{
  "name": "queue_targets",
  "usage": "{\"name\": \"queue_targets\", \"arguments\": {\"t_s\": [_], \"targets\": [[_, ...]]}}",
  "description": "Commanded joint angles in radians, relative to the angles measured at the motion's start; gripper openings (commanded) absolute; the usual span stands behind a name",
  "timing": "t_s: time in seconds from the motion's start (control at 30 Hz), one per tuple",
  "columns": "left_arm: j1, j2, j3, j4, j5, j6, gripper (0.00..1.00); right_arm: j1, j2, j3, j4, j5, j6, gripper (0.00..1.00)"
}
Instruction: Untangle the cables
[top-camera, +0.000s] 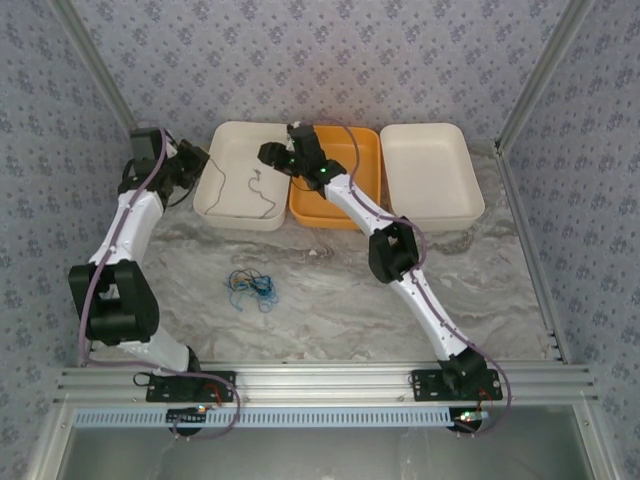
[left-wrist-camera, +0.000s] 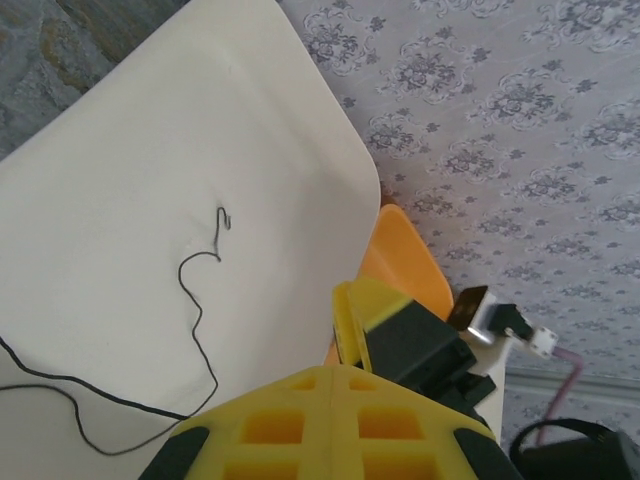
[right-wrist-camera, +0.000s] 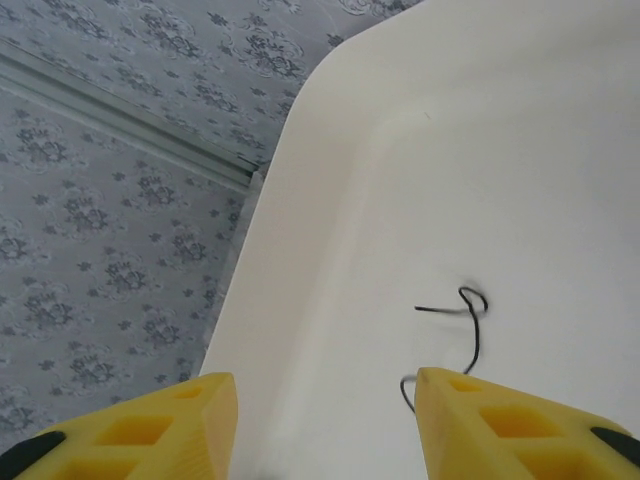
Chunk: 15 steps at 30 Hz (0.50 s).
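A thin dark grey cable (left-wrist-camera: 199, 318) runs from my left gripper down into the left white tray (top-camera: 238, 130). In the right wrist view its curled end (right-wrist-camera: 474, 308) sits just beyond my right finger, touching neither pad. My right gripper (right-wrist-camera: 322, 388) hovers open over that tray's inner right side, nothing between its fingers; it also shows from above (top-camera: 270, 153). My left gripper (left-wrist-camera: 331, 372) is shut on the cable beside the tray's left edge (top-camera: 198, 160). A small tangle of blue-green and tan cables (top-camera: 252, 286) rests on the marble table in front of the trays.
An orange tray (top-camera: 368, 160) stands in the middle and a second white tray (top-camera: 432, 170) to its right. Patterned walls and metal frame posts close in the back and sides. A rail runs along the near edge.
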Motion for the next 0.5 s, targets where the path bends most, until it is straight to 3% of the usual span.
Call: {"name": "queue_targets", "arguments": {"t_s": [0.0,0.27,0.33,0.37,0.4,0.47], "targets": [[-0.019,0.058,0.082,-0.001,-0.021,0.045,0.00,0.010,-0.199,-0.047,-0.080,0.055,-0.098,0.52],[-0.083,0.332,0.352,-0.098,-0.065,0.155,0.01,0.031,-0.689,-0.661,0.067,0.188,-0.173,0.51],[-0.087,0.400,0.444,-0.172,-0.100,0.190,0.25,0.040,-0.791,-0.795,0.089,0.201,-0.173,0.51],[-0.087,0.422,0.486,-0.211,-0.126,0.205,0.49,0.043,-0.842,-0.858,0.090,0.205,-0.173,0.51],[-0.086,0.433,0.515,-0.238,-0.155,0.217,0.64,0.048,-0.888,-0.921,0.086,0.210,-0.173,0.52],[-0.088,0.426,0.549,-0.269,-0.194,0.236,0.83,0.055,-0.985,-1.043,0.093,0.210,-0.173,0.52]]}}
